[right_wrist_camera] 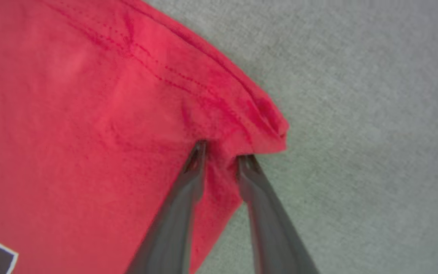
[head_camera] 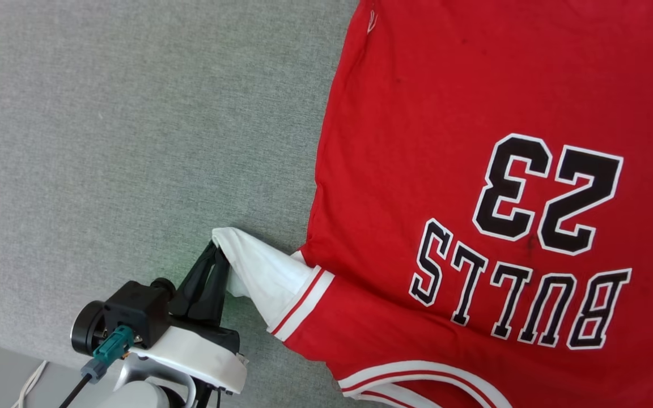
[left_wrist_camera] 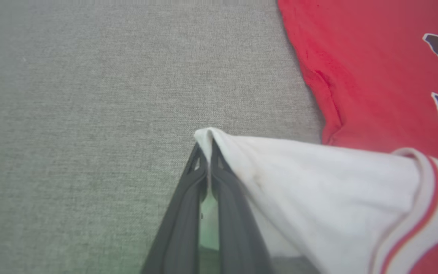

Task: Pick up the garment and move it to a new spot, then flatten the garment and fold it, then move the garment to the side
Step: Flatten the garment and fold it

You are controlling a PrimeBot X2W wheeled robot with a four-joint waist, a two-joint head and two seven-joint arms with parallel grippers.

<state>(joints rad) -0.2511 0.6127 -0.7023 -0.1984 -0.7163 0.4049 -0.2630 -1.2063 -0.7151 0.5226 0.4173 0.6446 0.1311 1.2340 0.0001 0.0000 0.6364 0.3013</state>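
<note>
Garment [head_camera: 445, 141]: red jersey, spread front-up on the grey cloth-covered bench [head_camera: 134, 113]. It takes up the right side of the head view and runs off the right and bottom edges.

Lettering [head_camera: 530, 243]: black "BULLS 23" with white edging, upside down from the robot's side. That puts the collar end nearest the robot and the hem at the far end.

Body of the shirt lies mostly flat, with a few shallow wrinkles along its left edge.

White short sleeve [head_camera: 258, 272]: drawn out to the left of the body and raised into a peak off the bench. Red-and-white stripe trim [head_camera: 304, 300] sits where it joins the red.

Left gripper [head_camera: 219, 252]: jaws together, clamped on the very tip of that sleeve. In the left wrist view [left_wrist_camera: 205, 146] the white cloth drapes from the tips down to the right, over to the red body [left_wrist_camera: 375, 76].

Right gripper [right_wrist_camera: 221, 152]: at a red corner of the garment [right_wrist_camera: 70, 114], next to a stitched hem edge. Jaws partly apart, tips on the cloth, a puckered ridge of red between them. Cannot tell whether they grip it.

Bare grey bench lies beyond that corner. A white cable [head_camera: 29, 385] shows below the bench edge at lower left.
</note>
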